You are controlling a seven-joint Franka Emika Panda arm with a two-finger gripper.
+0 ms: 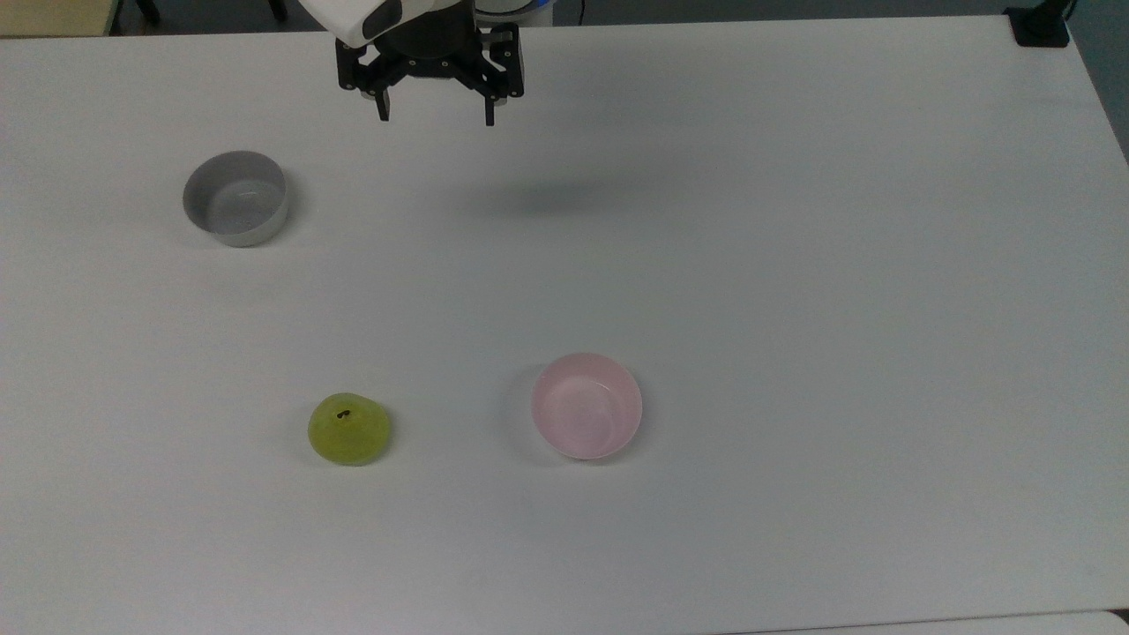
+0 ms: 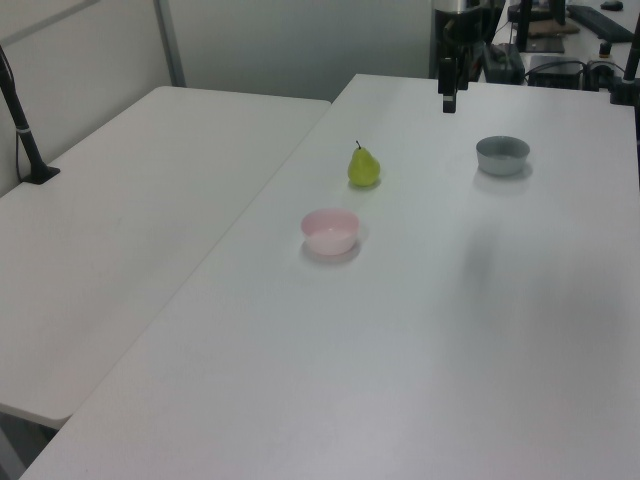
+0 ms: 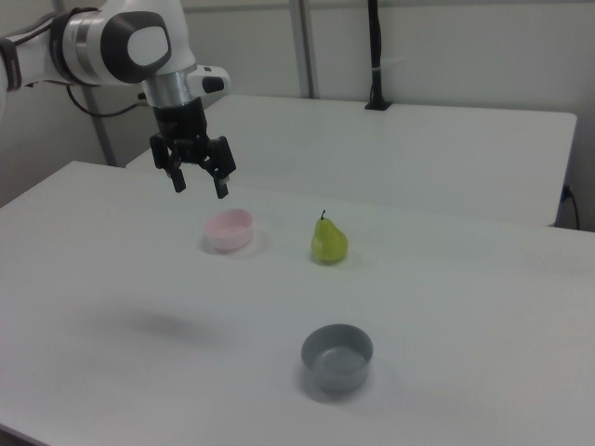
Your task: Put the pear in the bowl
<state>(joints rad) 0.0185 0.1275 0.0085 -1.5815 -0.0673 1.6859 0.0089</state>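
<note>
The yellow-green pear (image 1: 348, 429) stands upright on the white table (image 1: 794, 265), stem up, also seen as the pear (image 2: 363, 166) and the pear (image 3: 328, 242). To the top view's right of it sits the pale pink bowl (image 1: 586, 406), with nothing inside; the bowl (image 2: 330, 231) and the bowl (image 3: 229, 229) stand apart from the fruit. My gripper (image 1: 436, 115) hangs high over the table's far edge in the top view, open, nothing between its fingers. It shows again as the gripper (image 3: 199, 185), above and to the right view's left of the pink bowl.
A grey bowl (image 1: 235, 197) of like size stands at the top view's upper left, also the grey bowl (image 2: 502, 154) and the grey bowl (image 3: 337, 356). A second white table (image 2: 140, 170) adjoins at the left view's left. A black post (image 3: 376, 56) stands behind.
</note>
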